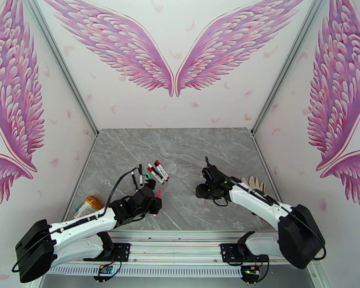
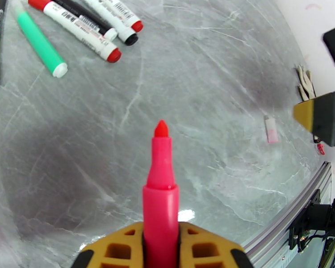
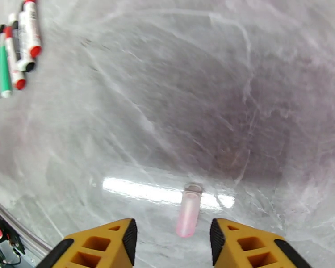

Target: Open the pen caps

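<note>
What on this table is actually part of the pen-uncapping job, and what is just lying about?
Part of the job:
- the pink pen, tip bare, held in the left gripper
- the pale pink cap on the table under the open right gripper

Just lying about:
- the group of pens further back
- the orange bottle at the table's left edge
- the glove beside the right arm

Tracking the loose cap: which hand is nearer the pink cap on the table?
Right. The right hand hangs open above the pink cap; the left hand, gripping a pen, sits well aside.
</note>
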